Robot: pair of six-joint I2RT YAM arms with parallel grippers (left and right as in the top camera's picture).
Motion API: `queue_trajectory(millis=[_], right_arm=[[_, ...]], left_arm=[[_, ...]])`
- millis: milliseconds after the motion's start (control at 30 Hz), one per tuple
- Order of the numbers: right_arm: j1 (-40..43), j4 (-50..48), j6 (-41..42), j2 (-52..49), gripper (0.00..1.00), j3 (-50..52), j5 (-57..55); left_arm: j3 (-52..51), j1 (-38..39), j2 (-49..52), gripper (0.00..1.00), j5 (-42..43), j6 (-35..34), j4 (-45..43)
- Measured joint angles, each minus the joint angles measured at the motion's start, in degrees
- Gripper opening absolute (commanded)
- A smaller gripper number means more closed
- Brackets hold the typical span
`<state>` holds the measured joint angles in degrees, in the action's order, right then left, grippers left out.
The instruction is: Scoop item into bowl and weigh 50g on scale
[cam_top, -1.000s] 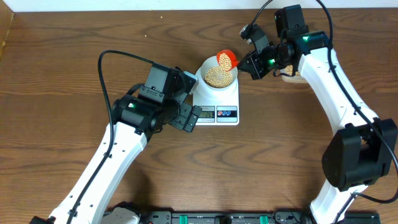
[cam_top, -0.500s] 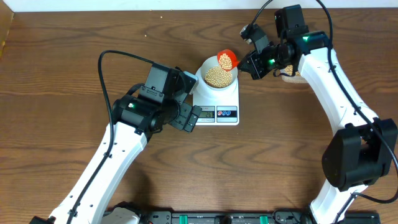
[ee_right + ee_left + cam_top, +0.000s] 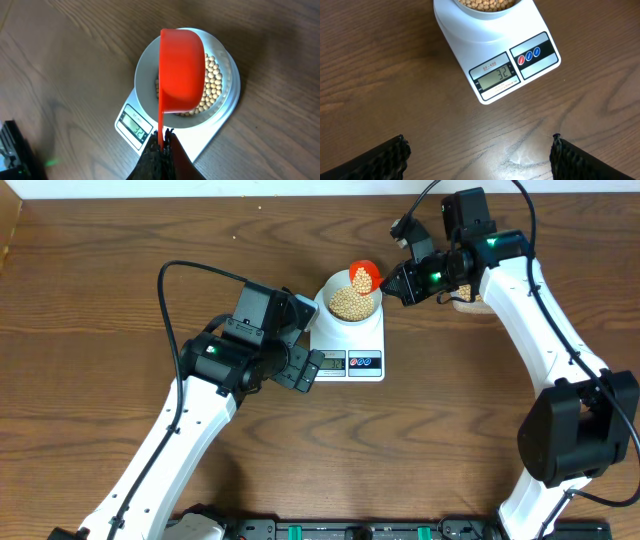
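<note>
The white scale (image 3: 348, 340) stands mid-table with the white bowl (image 3: 349, 315) on it, and tan beans (image 3: 350, 302) fill the bowl. My right gripper (image 3: 392, 283) is shut on the thin handle of a red scoop (image 3: 363, 276). The scoop is tipped over the bowl's far rim with some beans in it. In the right wrist view the scoop's red back (image 3: 181, 70) covers part of the bowl (image 3: 145, 75) and beans (image 3: 212, 85). My left gripper (image 3: 478, 155) stands open over bare wood just left of the scale (image 3: 540, 30), holding nothing. The display (image 3: 496, 75) reads 32.
A tan mass (image 3: 465, 302) lies on the table behind my right forearm, mostly hidden by it. A black cable (image 3: 175, 280) loops over the left arm. A black rail (image 3: 350, 530) runs along the table's front edge.
The right wrist has shifted slightly, with the scoop still over the bowl. The left arm has not moved.
</note>
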<state>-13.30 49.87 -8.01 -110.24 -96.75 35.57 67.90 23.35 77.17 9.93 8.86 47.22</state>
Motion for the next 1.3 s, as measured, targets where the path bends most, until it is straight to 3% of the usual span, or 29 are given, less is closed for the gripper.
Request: queue_trajectory(millis=[1300], right_arm=[[0.7,-0.2,2.6,0.0,0.01,0.0,1.0]], left_arm=[[0.0,0.0,0.0,0.92,0.0,0.0,0.0]])
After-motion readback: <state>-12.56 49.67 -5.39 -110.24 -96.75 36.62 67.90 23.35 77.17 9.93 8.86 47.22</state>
